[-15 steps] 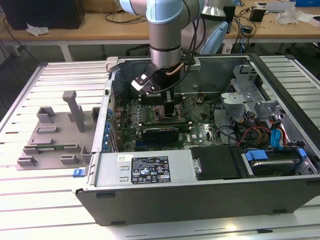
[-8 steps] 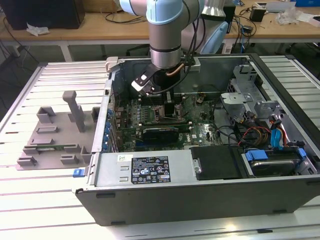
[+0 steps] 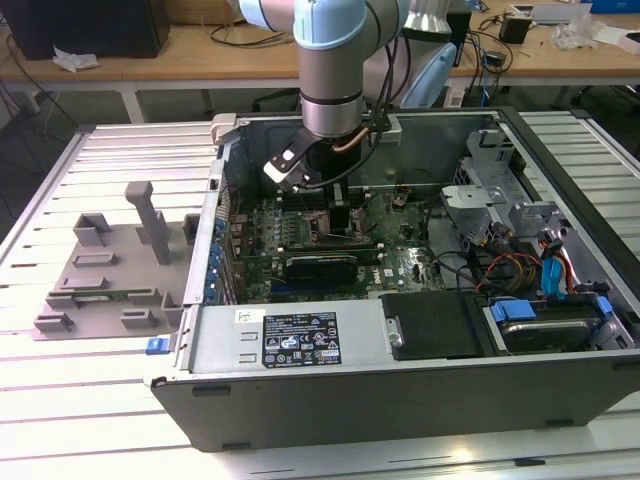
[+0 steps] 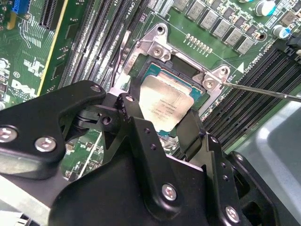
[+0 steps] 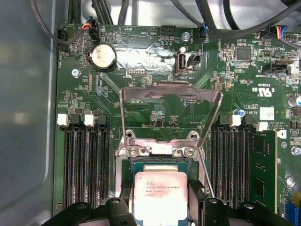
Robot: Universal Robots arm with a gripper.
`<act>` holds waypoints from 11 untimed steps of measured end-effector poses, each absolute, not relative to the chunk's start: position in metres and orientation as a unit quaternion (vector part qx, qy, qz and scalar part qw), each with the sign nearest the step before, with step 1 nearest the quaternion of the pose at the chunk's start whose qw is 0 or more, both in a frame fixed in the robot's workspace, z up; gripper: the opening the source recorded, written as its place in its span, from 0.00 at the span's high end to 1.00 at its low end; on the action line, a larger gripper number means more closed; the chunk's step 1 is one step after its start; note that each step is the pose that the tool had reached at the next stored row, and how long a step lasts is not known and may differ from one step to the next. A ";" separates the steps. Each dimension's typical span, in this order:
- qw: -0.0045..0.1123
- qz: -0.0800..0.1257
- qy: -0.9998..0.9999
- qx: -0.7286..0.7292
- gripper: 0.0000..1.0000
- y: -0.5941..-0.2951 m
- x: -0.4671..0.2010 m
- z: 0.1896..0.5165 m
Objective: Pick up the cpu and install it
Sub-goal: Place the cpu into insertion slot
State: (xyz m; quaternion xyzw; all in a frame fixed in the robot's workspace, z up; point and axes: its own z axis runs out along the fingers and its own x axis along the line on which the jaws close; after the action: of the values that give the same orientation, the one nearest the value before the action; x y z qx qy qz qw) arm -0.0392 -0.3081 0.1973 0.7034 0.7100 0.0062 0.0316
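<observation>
The pincer (image 4: 160, 113) is down inside the computer case (image 3: 300, 390), its two fingers closed in on opposite edges of the cpu (image 4: 165, 104). The chip lies flat between the fingertips, squarely over the open socket (image 5: 155, 162), with the load plate (image 5: 169, 113) flipped up just beyond them. Whether it's seated yet, I can't tell.

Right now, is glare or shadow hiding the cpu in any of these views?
First wrist view: glare whitens the lower part of the cpu and the motherboard beside the coin cell. Second wrist view: its metal top has a soft sheen, nothing washed out. Exterior view: the case interior is dim, while the table slats wash out.
</observation>
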 end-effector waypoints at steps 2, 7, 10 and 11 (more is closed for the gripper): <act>0.032 0.006 0.710 0.703 0.45 -0.308 -0.039 0.197; 0.032 0.006 0.710 0.703 0.45 -0.309 -0.039 0.197; 0.032 0.006 0.710 0.703 0.45 -0.309 -0.039 0.197; 0.032 0.006 0.710 0.703 0.45 -0.309 -0.038 0.197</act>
State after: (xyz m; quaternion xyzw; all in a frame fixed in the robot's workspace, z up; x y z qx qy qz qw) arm -0.0381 -0.3092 0.1972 0.7035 0.7100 0.0062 0.0316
